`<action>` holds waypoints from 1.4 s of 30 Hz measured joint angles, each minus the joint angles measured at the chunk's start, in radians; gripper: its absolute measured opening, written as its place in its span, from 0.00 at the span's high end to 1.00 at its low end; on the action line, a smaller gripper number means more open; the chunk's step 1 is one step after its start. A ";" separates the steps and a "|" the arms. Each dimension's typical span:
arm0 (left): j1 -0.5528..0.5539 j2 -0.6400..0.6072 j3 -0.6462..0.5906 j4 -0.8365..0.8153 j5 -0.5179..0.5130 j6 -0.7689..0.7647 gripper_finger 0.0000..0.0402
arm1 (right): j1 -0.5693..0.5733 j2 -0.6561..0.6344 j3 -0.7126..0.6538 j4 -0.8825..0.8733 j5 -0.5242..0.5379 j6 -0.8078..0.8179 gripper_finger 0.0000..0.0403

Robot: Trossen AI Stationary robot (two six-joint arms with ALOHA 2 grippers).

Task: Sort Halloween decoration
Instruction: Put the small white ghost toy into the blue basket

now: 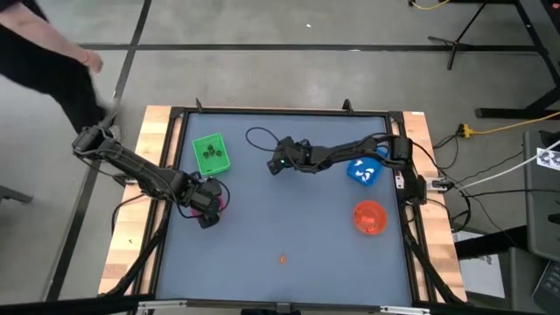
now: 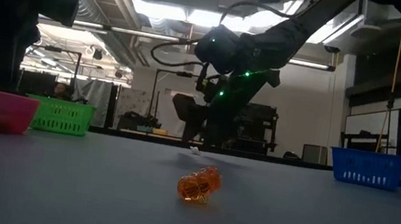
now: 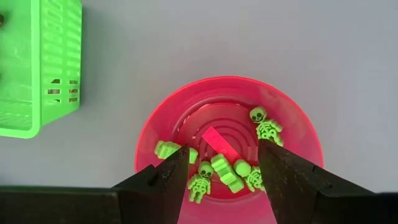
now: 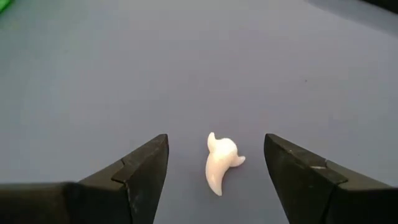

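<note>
A small white figure [image 4: 221, 163] of the Halloween decoration lies on the blue table between the open fingers of my right gripper [image 4: 216, 144], which slants down over it at the table's middle [image 1: 276, 164]; the fingers stand on either side without touching. An orange figure [image 2: 199, 184] lies alone near the front edge [image 1: 282, 258]. My left gripper [image 3: 221, 177] hangs open above the pink bowl [image 3: 149, 130], which holds several green skeleton figures [image 3: 267, 124].
The green tray [image 1: 210, 153] with dark figures stands at the back left. The blue tray [image 1: 363, 171] and the orange bowl [image 1: 369, 217] stand at the right. A person walks past the table's far left corner [image 1: 52, 61].
</note>
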 joint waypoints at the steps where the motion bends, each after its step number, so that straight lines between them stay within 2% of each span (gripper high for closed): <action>1: 0.000 0.000 0.000 0.000 0.000 0.000 0.56 | 0.000 0.000 0.000 -0.001 -0.006 0.000 0.34; 28: 0.000 0.000 0.000 0.005 -0.003 0.000 0.56 | -0.025 0.039 0.001 0.001 -0.035 0.025 0.36; 42: 0.000 0.000 0.000 0.005 -0.003 0.000 0.56 | -0.025 0.040 0.001 0.005 -0.035 0.025 0.70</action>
